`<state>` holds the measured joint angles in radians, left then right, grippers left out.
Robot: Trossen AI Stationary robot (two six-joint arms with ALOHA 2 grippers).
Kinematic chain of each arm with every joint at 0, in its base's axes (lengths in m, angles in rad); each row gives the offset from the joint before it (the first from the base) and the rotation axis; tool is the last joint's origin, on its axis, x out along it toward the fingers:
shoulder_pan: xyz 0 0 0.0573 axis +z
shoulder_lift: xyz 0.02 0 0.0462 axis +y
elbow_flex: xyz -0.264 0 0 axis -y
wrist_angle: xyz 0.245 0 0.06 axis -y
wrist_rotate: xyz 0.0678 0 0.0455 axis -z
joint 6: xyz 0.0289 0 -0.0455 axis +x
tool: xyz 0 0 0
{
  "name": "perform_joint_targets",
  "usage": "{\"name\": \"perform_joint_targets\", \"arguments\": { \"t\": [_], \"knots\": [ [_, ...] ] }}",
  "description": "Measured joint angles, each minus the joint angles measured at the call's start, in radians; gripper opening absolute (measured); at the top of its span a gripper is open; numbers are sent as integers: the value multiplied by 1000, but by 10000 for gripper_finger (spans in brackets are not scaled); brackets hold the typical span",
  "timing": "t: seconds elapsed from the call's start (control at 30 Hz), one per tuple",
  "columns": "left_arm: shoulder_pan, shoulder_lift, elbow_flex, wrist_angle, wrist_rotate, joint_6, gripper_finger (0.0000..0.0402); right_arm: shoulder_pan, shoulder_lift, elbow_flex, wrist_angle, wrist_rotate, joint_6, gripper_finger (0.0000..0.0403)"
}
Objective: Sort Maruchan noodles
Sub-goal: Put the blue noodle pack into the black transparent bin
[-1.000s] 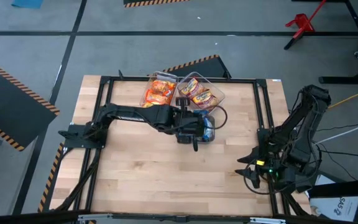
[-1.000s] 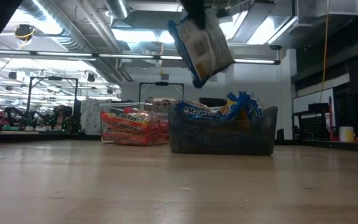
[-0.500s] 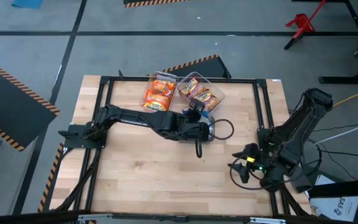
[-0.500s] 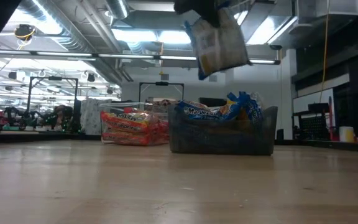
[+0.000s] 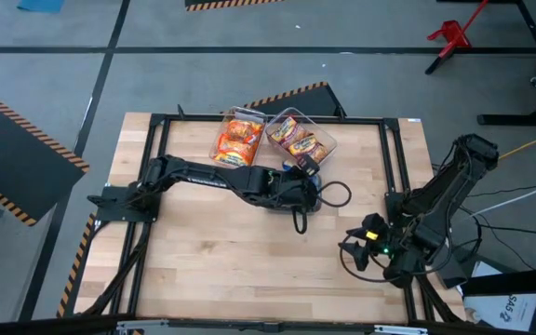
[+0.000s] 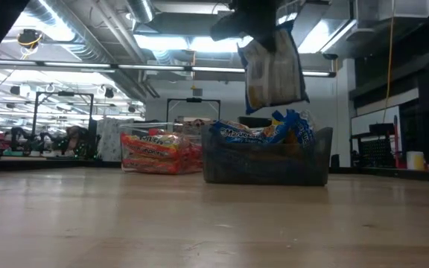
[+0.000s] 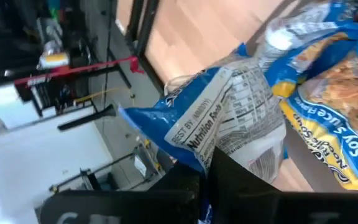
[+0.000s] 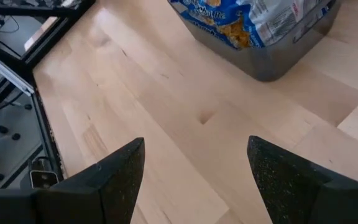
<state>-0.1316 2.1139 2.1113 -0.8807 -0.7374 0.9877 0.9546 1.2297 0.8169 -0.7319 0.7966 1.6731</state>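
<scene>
My left gripper (image 5: 306, 191) (image 7: 207, 169) is shut on a blue-and-white noodle packet (image 6: 274, 68) (image 7: 229, 118) and hovers above a dark clear bin (image 6: 267, 171) (image 8: 278, 59) that holds more blue-and-white packets (image 7: 331, 118). Orange-yellow packets (image 5: 238, 138) (image 6: 159, 152) fill a bin at the table's far side. Beside them a third bin holds red-and-orange packets (image 5: 298, 138). My right gripper (image 5: 356, 256) (image 8: 194, 177) waits open over bare wood near the table's right edge. My left gripper pinches the blue-and-white packet by its upper end (image 6: 261, 39) between the two fingers (image 7: 235, 177). The fingers come from above. The packet is lifted clear and hangs nearly upright below them, over the bin of blue packets.
A black frame (image 5: 384, 158) runs around the table's edges. Open wood (image 5: 231, 251) covers the near half of the table. The three bins stand close together at the far middle. A cable (image 5: 338, 195) loops beside the left gripper.
My left gripper has carried the packet toward the table's right, over the bin of blue packets; the packet has swung from tilted to hanging nearly upright. My right arm has shifted a little toward the table's left.
</scene>
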Motion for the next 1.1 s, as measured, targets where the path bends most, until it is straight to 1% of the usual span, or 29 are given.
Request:
{"name": "perform_joint_targets", "arguments": {
  "t": [0.17, 0.27, 0.33, 0.4, 0.5, 0.57, 0.63, 0.73, 0.8, 0.87, 0.97, 1.03, 1.1],
  "knots": [
    [11, 0, -9, 25, 11, 78, 1, 0, 0, 0, 0, 5, 10, 273],
    [26, -13, -11, 11, 20, 57, 0, 0, 0, 0, 0, 5, 36, 273],
    [36, -55, -12, -11, 58, 17, 0, 0, 0, 0, 0, 5, 54, 273],
    [43, -110, -12, -22, 69, -15, 0, 0, 0, 0, 1, 9, 69, 273],
    [45, -218, -71, -25, 87, -42, 0, 0, 0, 0, -3, 35, 104, 273],
    [36, -306, -145, -29, 105, -40, 0, 0, 0, 0, -2, 49, 123, 273],
    [26, -407, -244, -27, 118, -46, 0, -2, 0, 0, -3, 50, 137, 273],
    [22, -554, -428, -15, 166, -107, 0, -2, 0, 0, -3, 54, 159, 273],
    [29, -630, -557, 49, 156, -110, 0, -2, 0, 0, -2, 68, 171, 273],
    [39, -686, -667, 162, 130, -45, 0, -2, 0, 0, -3, 72, 185, 273],
    [44, -728, -780, 346, 129, 86, 0, -2, 0, 0, -3, 73, 188, 273],
    [44, -729, -829, 444, 170, 157, 0, -5, 0, 0, -3, 73, 193, 273],
    [50, -721, -867, 506, 216, 240, 0, -17, 0, 0, -3, 69, 193, 273]
  ]
}}
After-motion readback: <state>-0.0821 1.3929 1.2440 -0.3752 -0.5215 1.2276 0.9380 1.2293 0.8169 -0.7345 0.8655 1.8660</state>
